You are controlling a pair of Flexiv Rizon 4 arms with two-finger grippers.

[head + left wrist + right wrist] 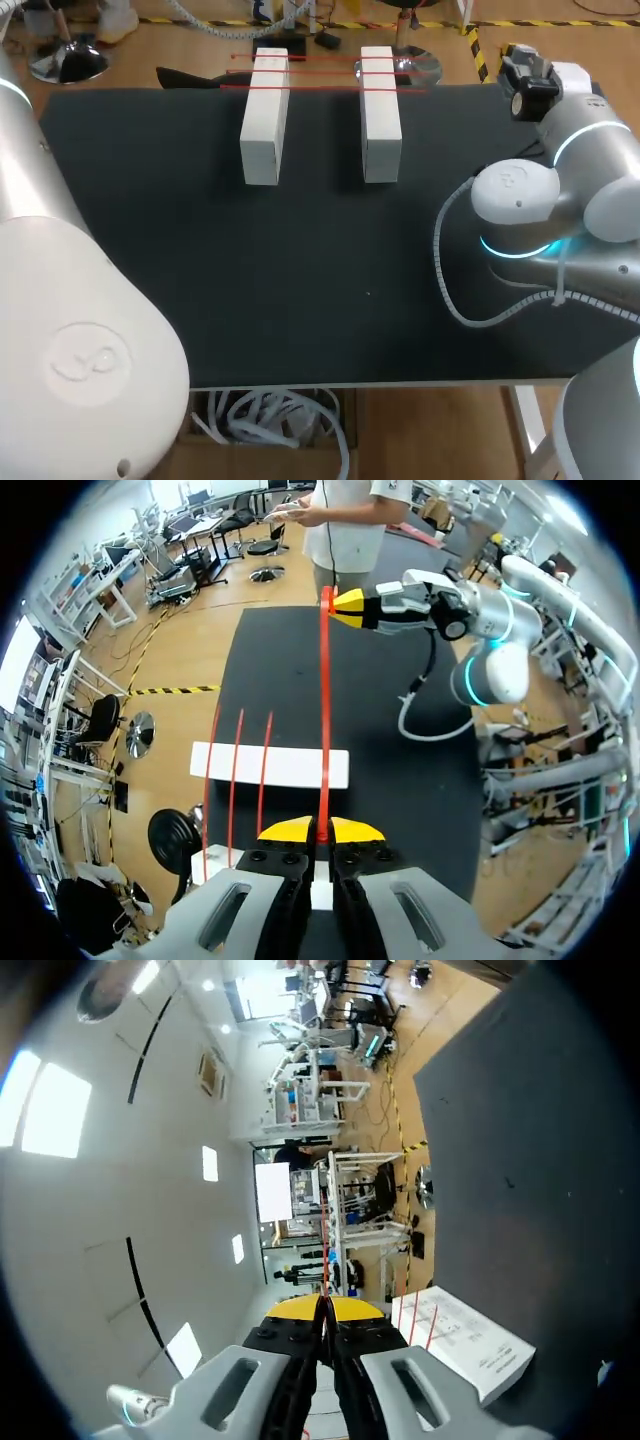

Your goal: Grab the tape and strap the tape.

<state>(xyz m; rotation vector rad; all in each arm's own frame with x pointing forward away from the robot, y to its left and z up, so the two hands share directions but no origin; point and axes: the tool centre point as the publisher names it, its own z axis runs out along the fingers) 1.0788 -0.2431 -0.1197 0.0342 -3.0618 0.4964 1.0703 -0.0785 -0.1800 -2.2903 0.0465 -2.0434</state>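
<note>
A long red tape (324, 720) is stretched taut between my two grippers above the black table (300, 260). In the left wrist view my left gripper (322, 832) is shut on one end, and my right gripper (335, 605) pinches the other end ahead of it. The right wrist view shows my right gripper (325, 1305) shut on the thin red tape (325, 1260). Two white blocks (262, 120) (380, 115) lie side by side at the table's far end. Three red strips (320, 72) lie across them. My left gripper does not show in the head view.
My right arm (560, 190) with its coiled cable (450, 290) stands over the table's right side. My left arm (60, 330) fills the near left. One white block (270, 765) lies under the stretched tape, and another (460, 1345) lies nearer my left gripper.
</note>
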